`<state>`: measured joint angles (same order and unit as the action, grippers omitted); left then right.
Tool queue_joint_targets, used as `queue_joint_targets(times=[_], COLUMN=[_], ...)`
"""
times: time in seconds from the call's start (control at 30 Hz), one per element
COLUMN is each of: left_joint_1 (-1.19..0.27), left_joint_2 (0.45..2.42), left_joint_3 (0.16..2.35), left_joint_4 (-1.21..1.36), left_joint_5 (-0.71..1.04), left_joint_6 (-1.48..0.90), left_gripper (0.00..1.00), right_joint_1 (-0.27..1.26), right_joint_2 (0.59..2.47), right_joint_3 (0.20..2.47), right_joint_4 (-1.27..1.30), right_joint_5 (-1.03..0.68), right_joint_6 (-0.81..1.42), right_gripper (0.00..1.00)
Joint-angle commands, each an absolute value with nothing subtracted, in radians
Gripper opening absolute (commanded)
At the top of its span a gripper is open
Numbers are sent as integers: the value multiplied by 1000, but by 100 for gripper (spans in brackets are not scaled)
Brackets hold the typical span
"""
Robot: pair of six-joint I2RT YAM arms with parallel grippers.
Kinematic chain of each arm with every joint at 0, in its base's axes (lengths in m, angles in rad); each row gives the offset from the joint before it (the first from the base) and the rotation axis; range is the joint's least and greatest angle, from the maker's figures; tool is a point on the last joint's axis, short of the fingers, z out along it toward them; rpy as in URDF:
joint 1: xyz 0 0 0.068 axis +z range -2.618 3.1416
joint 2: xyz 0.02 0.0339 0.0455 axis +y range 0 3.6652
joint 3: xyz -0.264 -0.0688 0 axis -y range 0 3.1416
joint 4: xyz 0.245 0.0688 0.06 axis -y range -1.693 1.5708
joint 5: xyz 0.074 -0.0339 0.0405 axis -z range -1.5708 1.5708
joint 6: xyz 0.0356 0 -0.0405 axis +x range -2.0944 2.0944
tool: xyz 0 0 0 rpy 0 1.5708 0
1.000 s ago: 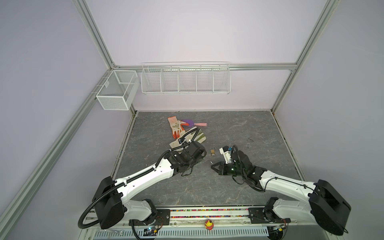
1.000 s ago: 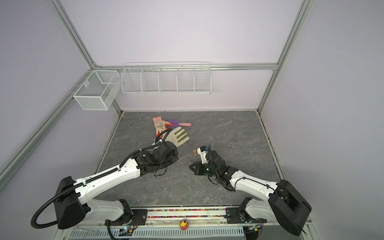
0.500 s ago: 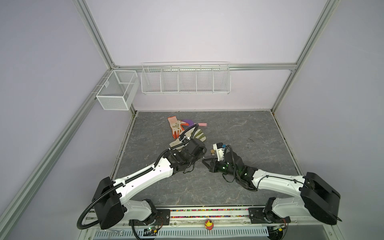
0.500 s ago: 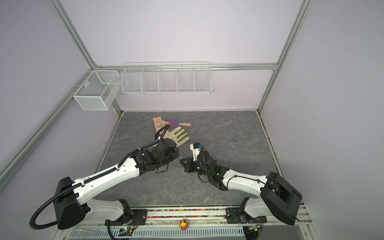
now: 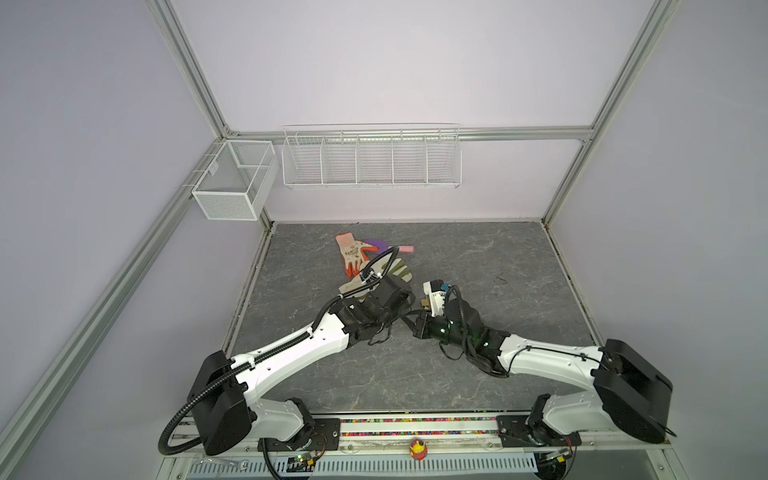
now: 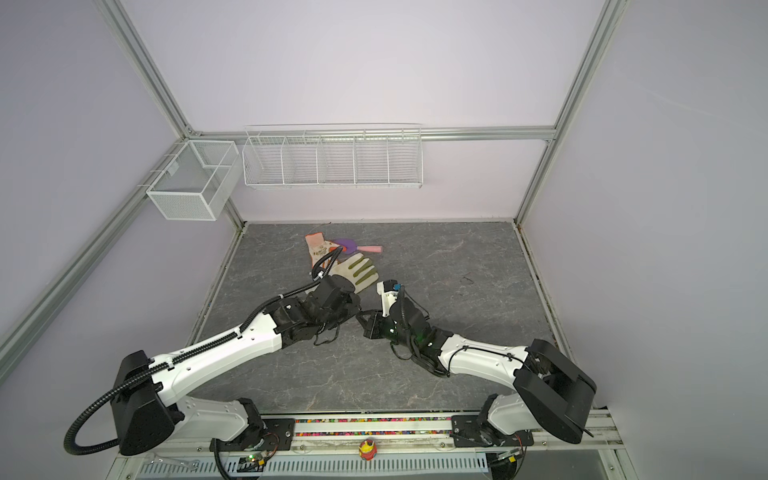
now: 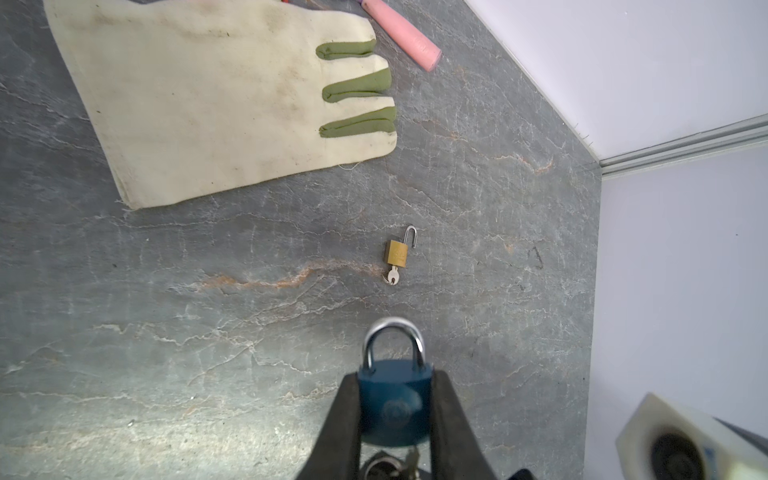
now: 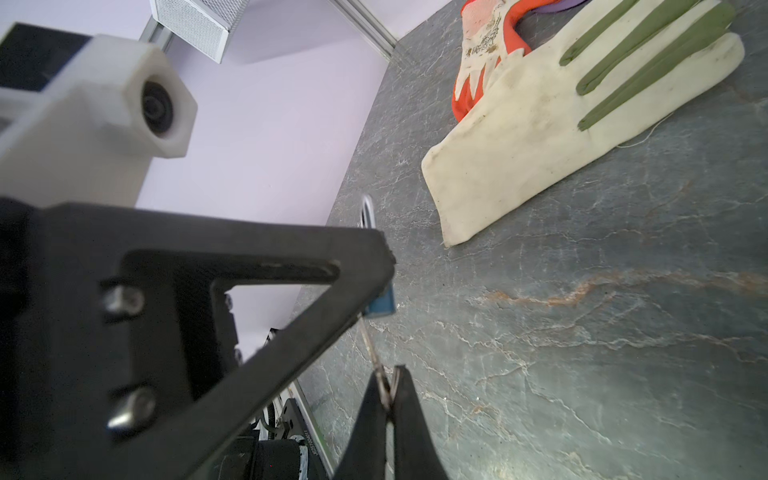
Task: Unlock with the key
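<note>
Showing key-to-lock alignment above worktop centre. Left pincer clamped blue padlock by body sides, shackle closed, at 6 o'clock from cream glove in both top views. Right pincer pinched shut on key, blade tip at padlock base; insertion depth not discernible. Right pincer lay at roughly 4 o'clock from padlock, key's long axis on 4–10 o'clock line, seemingly collinear with lock body. Judged next: seat, turn key.

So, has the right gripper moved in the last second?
Yes. In both top views the right gripper has shifted left, closer to the cream glove.
</note>
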<state>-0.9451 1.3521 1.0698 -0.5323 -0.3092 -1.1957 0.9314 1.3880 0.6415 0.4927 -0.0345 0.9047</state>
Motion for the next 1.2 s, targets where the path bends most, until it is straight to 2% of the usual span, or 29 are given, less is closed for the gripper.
queue_joint_targets(times=[0.0, 0.6, 1.17], left_joint_1=[-946, -945, -945], left_joint_2=[1364, 1320, 1330], left_joint_3=[1109, 1086, 1063], left_joint_4=[-541, -525, -522], left_joint_5=[-298, -347, -324], left_joint_6=[-1197, -1190, -1190], left_gripper=[0, 0, 0], right_joint_1=[935, 945, 934], right_joint_2=[1411, 1352, 1372], right_joint_3=[679, 589, 641], right_joint_4=[468, 469, 495], right_joint_5=[-17, -12, -12], right_joint_6=[908, 896, 877], right_gripper=[7, 7, 7])
